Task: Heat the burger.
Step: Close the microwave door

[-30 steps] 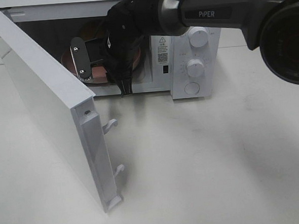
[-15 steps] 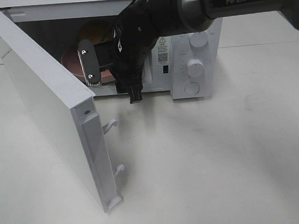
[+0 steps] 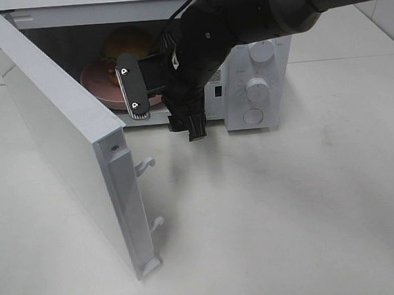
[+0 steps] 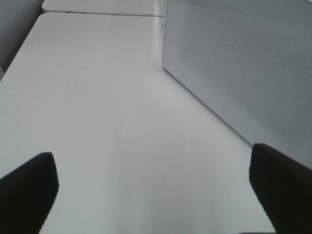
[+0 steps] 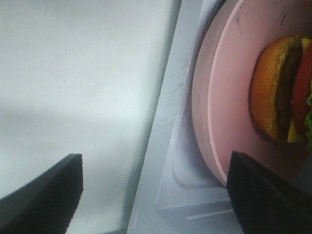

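The right gripper (image 3: 162, 108), jaws apart, is hovering at the microwave (image 3: 274, 72) holding the burger (image 3: 127, 41); the left gripper (image 4: 156, 195) is gaping too.

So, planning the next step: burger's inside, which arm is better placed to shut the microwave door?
Probably left: its view shows the door's outer face beside its fingers; the right fingers sit at the opening.

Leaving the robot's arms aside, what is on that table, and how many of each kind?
Microwave: 1
Pink plate: 1
Burger: 1
Total: 3
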